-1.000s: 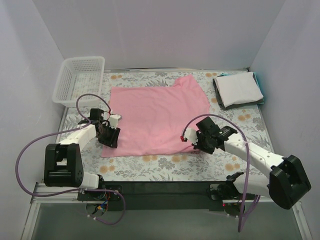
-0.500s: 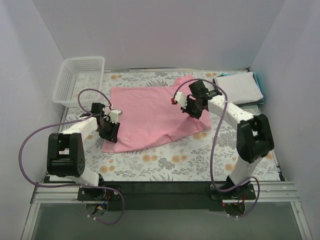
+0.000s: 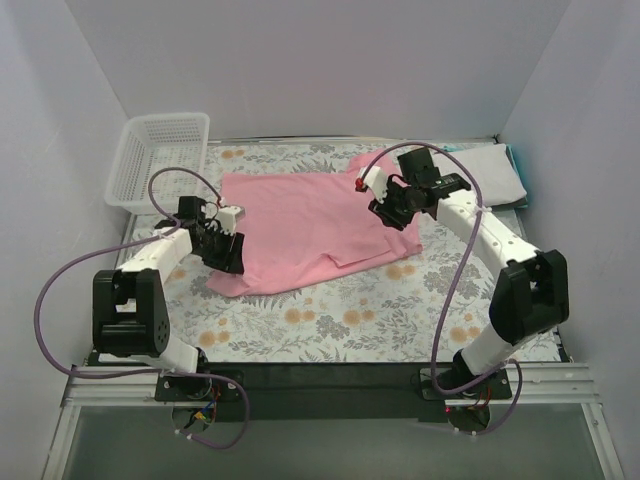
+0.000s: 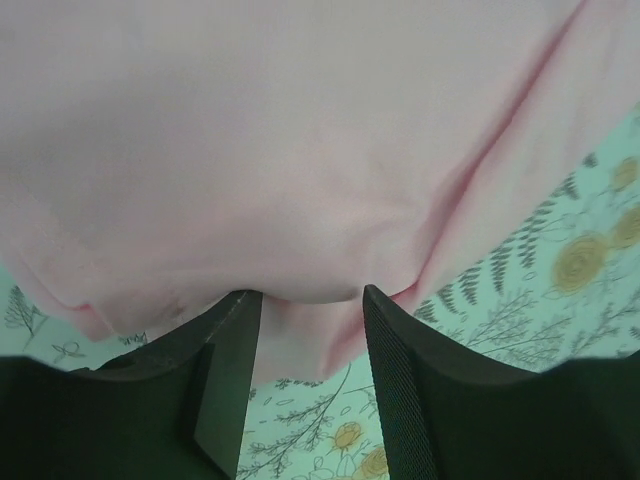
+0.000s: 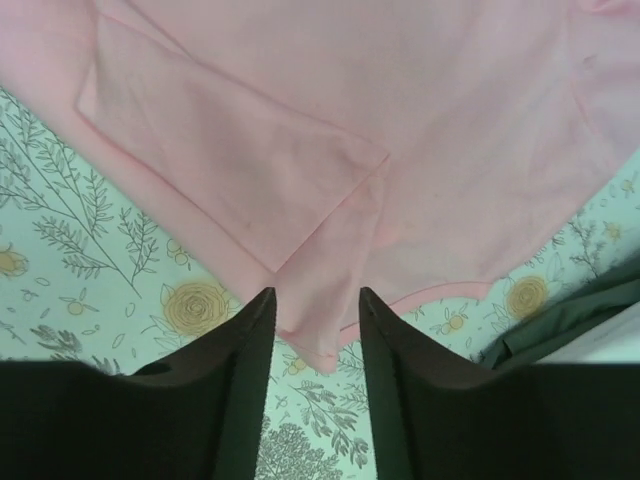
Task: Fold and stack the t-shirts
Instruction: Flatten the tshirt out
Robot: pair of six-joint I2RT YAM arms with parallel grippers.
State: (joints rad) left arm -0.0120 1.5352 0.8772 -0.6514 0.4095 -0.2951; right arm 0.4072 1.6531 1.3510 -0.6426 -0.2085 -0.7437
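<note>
The pink shirt [image 3: 300, 225] has had its near hem carried away from me since a second ago, now released from my left claw [image 3: 225, 252] and right claw [image 3: 393, 208]. The rest lies flat. First fold unfinished, I judge; stacking onto the folded shirts [image 3: 495, 165] past my right claw remains.

top: high, rear | wrists: close, downward | shared: pink t-shirt [image 3: 300, 225]

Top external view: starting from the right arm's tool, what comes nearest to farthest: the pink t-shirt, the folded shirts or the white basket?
1. Pink t-shirt: at the right tool, mid-table.
2. Folded shirts: back right corner.
3. White mesh basket: back left corner.
</note>
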